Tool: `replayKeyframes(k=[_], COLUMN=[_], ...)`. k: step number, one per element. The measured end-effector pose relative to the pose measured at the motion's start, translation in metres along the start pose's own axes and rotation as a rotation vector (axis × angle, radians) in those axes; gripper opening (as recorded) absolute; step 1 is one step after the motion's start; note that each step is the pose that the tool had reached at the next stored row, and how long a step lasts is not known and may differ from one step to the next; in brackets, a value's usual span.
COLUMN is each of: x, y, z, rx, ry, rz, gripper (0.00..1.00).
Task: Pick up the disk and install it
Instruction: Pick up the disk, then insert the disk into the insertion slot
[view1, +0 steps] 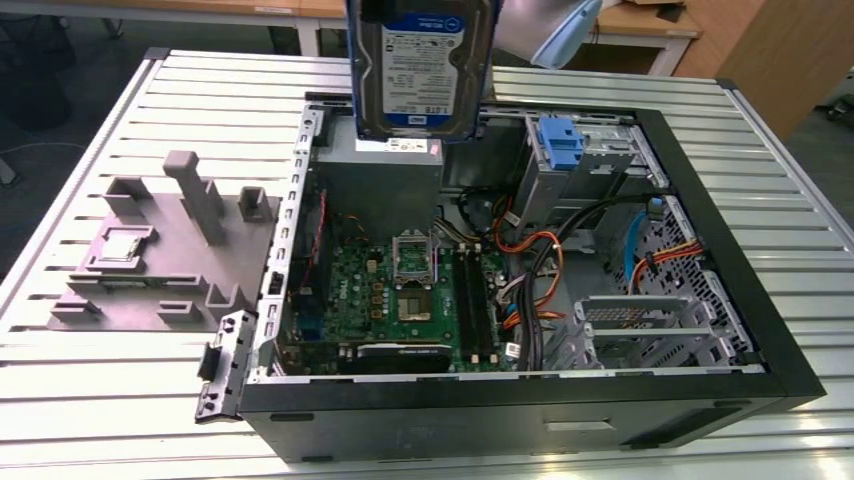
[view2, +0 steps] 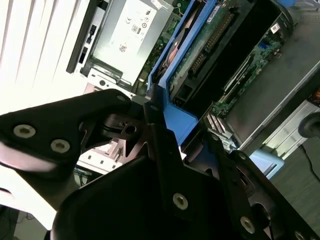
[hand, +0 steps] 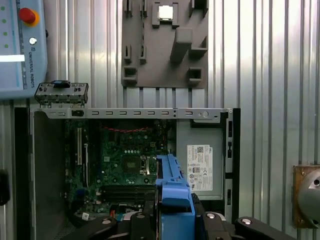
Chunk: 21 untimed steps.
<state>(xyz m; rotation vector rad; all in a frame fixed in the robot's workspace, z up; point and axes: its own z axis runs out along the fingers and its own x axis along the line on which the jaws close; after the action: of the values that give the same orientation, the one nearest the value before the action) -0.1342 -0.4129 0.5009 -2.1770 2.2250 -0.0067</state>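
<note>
We record the black gripper (hand: 175, 220) clamped on the blue-framed silver-grey rectangular disk (view1: 420, 65), held upright above the open black computer case (view1: 507, 415); we advise carrying it square, clear of the orange cables (view1: 531, 300).

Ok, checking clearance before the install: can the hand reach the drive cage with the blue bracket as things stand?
Probably yes. The case is open, and the hand, holding the disk, hangs above it. Nothing covers the drive cage, though orange cables run beside it.
</note>
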Motion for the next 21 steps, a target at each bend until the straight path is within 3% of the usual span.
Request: replayKeyframes(k=[7,15,21], x=[0.0142,0.0137,0.0136], y=[-0.0062,-0.041,-0.0467], z=[0.0023,0.0059,0.0062], rx=[0.0002,0.0,0.0], ry=[-0.0001,0.0,0.0], rz=[0.0,0.0,0.0], gripper=[0.37,0.37,0.37])
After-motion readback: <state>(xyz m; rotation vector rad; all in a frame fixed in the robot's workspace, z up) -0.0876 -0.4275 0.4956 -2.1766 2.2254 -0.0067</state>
